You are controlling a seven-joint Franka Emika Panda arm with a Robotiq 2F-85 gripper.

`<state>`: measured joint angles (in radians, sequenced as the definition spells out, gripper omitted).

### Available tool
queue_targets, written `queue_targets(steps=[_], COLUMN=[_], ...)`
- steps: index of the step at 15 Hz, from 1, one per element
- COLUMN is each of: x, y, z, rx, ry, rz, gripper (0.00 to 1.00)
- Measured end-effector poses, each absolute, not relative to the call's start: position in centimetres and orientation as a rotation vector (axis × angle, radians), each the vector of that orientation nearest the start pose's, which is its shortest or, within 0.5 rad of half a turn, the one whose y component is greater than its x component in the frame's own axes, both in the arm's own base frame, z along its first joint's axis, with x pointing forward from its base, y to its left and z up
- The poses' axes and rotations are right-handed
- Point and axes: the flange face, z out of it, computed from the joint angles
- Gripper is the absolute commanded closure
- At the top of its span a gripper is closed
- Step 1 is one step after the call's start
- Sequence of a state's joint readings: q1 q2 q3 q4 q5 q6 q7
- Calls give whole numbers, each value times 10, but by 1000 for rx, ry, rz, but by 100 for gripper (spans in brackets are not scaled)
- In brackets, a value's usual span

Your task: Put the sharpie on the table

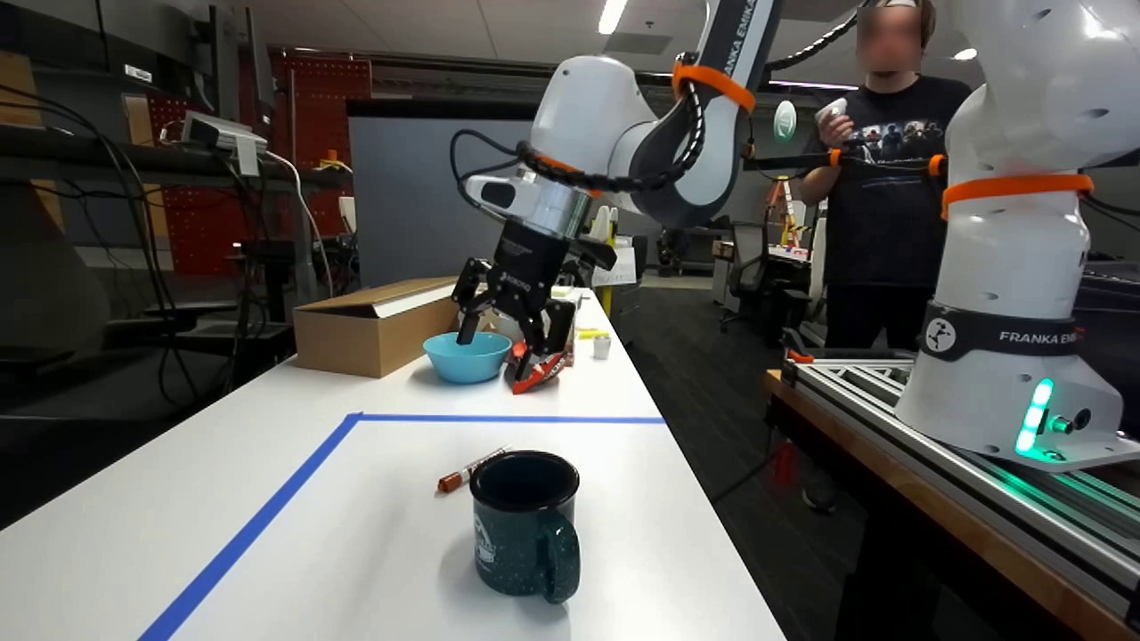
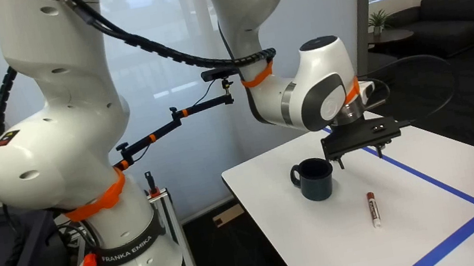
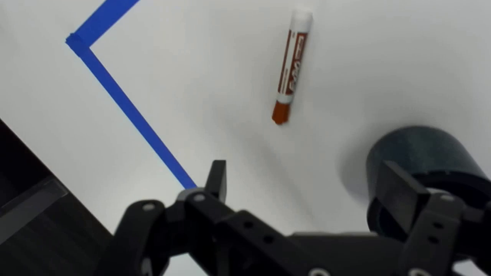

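Red-capped, the sharpie [image 3: 292,66] lies at twelve o'clock from the wide-spread, empty claw [image 3: 308,186] in the wrist view, axis roughly twelve-to-six

1. The arm [image 2: 62,108] stands tall on its white base [image 1: 1006,392], green lights [image 1: 1034,417] glowing low on it; the top runs out of sight in both exterior views.
2. Its forearm [image 2: 247,3] slopes back down, well apart from the base.
3. At the forearm's lower end I see the wrist [image 2: 326,66], rounded and white, bent so that its end faces downward.
4. The gripper [image 3: 307,180] hangs in the air beneath the wrist, pointing down.
5. In the wrist view the fingers [image 3: 218,178] stand wide apart, facing each other across the gap.
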<state>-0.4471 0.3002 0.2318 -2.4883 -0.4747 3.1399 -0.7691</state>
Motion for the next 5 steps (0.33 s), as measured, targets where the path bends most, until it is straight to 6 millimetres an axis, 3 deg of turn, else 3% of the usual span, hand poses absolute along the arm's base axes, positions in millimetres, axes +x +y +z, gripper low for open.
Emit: queue_targets(steps=[2,5], x=[480,475], y=[-45,-43], z=[217,215], rx=[-2858,-2853], ry=[-1559,-1548], rz=[-577,-585], gripper=[0,0])
